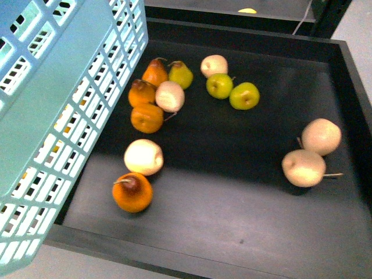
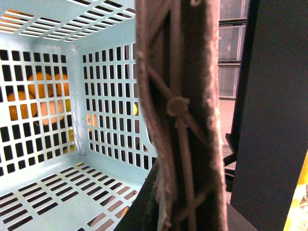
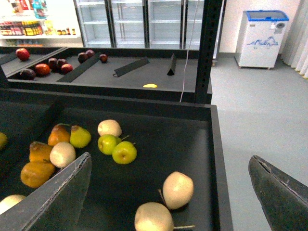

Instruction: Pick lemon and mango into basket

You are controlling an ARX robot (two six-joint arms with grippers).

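The pale aqua basket (image 1: 52, 116) hangs tilted over the left edge of the black tray (image 1: 232, 232) in the front view. In the left wrist view my left gripper (image 2: 178, 211) is shut on the basket's brown handle (image 2: 180, 110), with the slotted basket floor (image 2: 48, 192) beside it bare. My right gripper (image 3: 168, 202) is open and empty, its fingers (image 3: 57, 192) spread wide above two pale round fruits (image 3: 178, 190). I see no lemon or mango that I can name. Orange shapes (image 2: 33, 96) show through the basket wall. Neither arm shows in the front view.
The tray holds orange stalked fruits (image 1: 132, 192), pale round fruits (image 1: 303, 167), green apples (image 1: 244, 96) and small pears (image 1: 181, 74). A small yellow thing (image 3: 150, 85) lies on the far shelf, with red and dark fruit (image 3: 42, 69) to its left. A black upright post (image 3: 204, 48) stands behind the tray.
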